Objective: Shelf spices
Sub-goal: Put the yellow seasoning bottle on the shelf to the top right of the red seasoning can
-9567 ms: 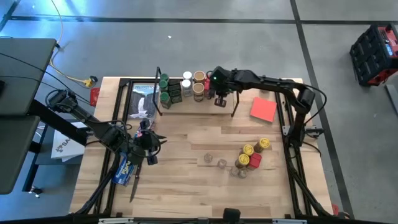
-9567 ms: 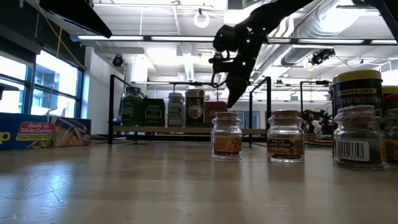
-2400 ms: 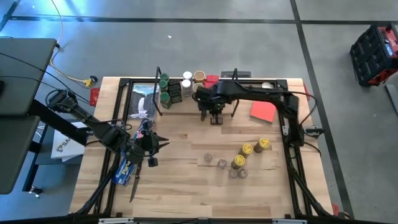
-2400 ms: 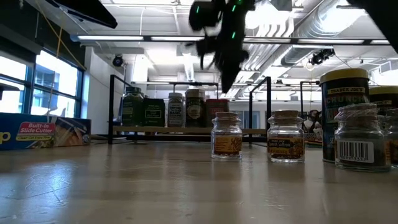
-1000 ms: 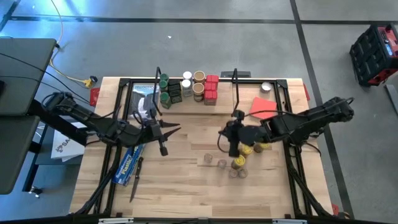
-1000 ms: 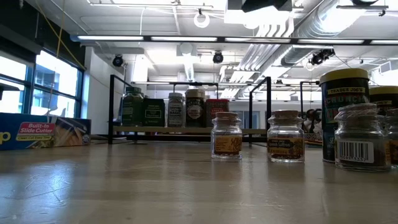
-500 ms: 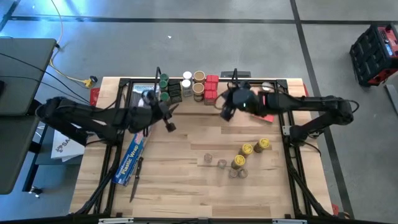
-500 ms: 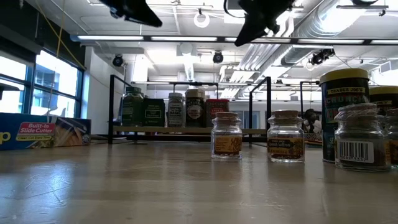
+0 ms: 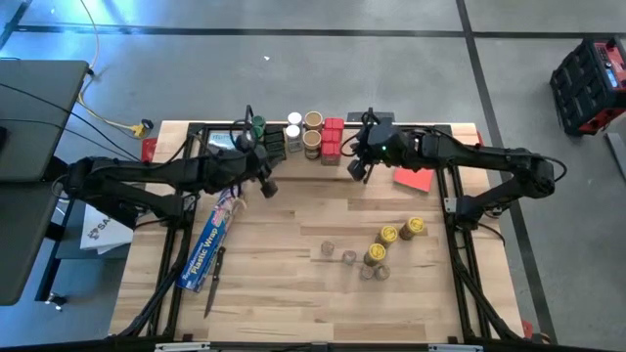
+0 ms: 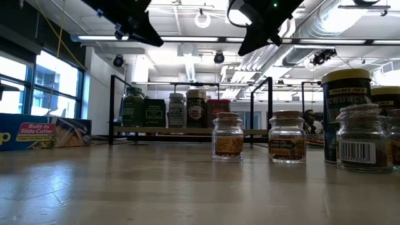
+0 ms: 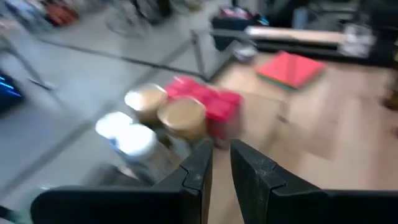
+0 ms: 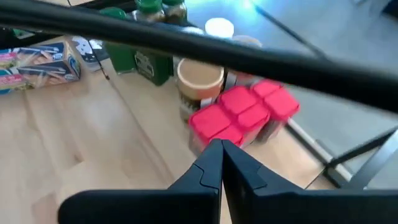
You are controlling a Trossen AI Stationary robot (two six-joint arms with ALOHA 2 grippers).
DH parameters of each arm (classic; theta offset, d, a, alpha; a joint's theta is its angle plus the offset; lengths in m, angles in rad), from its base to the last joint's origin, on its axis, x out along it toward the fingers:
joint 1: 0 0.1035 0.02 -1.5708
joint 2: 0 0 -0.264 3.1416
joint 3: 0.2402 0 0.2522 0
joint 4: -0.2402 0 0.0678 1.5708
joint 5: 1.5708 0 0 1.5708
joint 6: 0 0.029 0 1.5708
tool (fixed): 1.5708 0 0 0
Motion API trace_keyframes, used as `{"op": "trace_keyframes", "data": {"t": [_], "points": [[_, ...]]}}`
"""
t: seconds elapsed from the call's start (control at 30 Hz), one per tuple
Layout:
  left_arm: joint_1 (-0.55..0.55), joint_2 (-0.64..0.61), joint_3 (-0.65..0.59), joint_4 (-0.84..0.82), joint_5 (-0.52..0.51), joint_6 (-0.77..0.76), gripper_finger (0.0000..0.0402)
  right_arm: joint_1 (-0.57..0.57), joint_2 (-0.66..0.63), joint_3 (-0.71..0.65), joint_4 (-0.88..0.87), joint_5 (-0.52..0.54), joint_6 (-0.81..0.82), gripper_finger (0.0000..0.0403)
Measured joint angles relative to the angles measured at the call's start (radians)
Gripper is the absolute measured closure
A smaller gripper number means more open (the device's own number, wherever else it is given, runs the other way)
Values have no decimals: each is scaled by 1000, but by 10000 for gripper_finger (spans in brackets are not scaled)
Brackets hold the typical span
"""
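Lengthwise, shelf (image 9: pixel 293 147) spans middle of table's (image 9: pixel 293 293) far edge.

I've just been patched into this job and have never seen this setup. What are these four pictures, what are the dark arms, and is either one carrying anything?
Two robot arms work at a wooden table. The overhead picture shows everything; the level one looks across the tabletop; the other two come from cameras on each wrist.

The left gripper and the right gripper both hover near the shelf, a wire rack at the table's back edge. The right is shut and empty; the left is nearly closed, and nothing shows between its fingers.

On the shelf stand green-lidded jars, white- and tan-lidded jars and red tins. Unshelved jars wait at front right. A red card and a blue plastic-wrap box also lie on the table.
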Motion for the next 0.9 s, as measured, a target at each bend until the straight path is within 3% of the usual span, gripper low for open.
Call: {"op": "trace_keyframes", "data": {"t": [0.2,0.3,0.43,0.57,0.77,0.83,0.9], "points": [[-19,2,0,-111,69,0,348,42,0,0,-20,-1,9,401],[-12,2,0,-132,35,18,348,48,0,0,-20,30,-77,401],[-8,3,0,-193,-44,-81,348,46,0,0,-20,38,-120,401],[-8,10,0,-182,-117,-143,348,47,5,0,-16,17,-37,401],[5,9,0,-99,-158,-108,348,39,37,0,68,22,116,401],[27,7,0,-45,-120,-94,348,21,51,0,127,23,130,401],[75,5,0,-2,22,-27,349,-22,73,26,166,-29,127,401]]}}
